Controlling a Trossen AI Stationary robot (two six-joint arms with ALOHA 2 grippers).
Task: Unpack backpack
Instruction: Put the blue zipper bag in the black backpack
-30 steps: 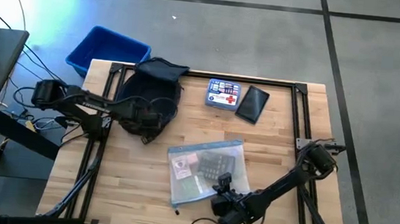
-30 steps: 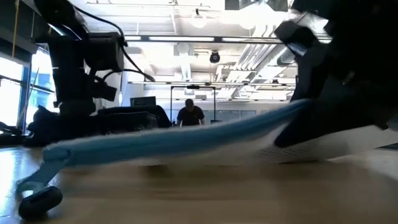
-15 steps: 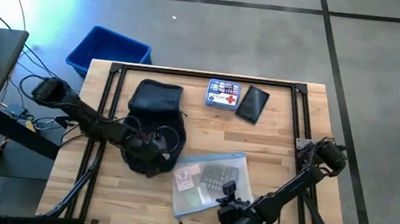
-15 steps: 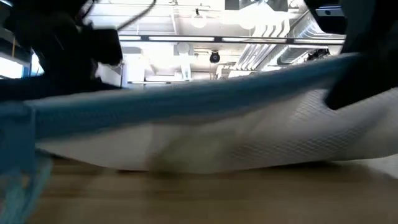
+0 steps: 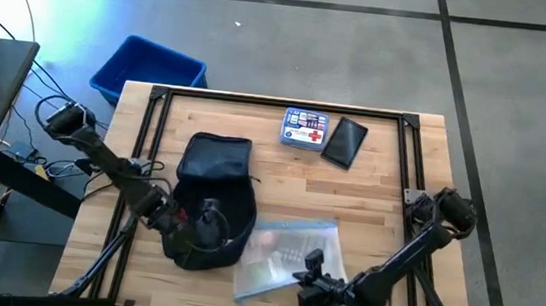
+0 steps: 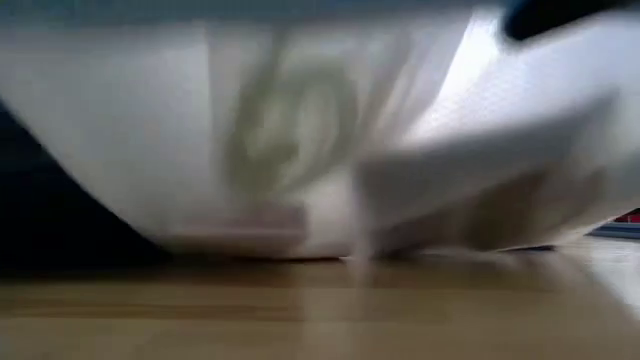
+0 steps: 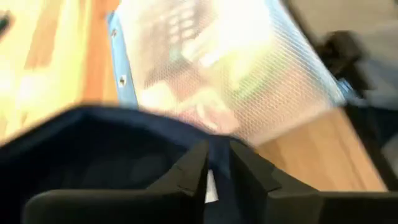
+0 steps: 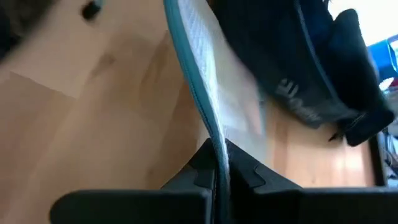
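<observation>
Item: clear mesh pouch [image 5: 283, 257] pinched at near tabletop [image 5: 371, 183] edge, backpack [image 5: 211, 192] just behind.
Right claw [image 8: 219, 163] shut on pouch's blue-edged rim; left claw [image 7: 216, 167] nipped on backpack fabric, near-left of centre. Risk, est.: pouch overlaps backpack rim, so opposing pulls may snag, slip thin rim from grip, or drag pouch off near edge. Far: first-aid kit [image 5: 303, 130], black pouch [image 5: 344, 142], blue bin [image 5: 148, 67].

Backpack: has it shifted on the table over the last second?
Yes. The backpack has moved away from the blue bin, from the table's far edge toward its near edge, held by the left gripper.
</observation>
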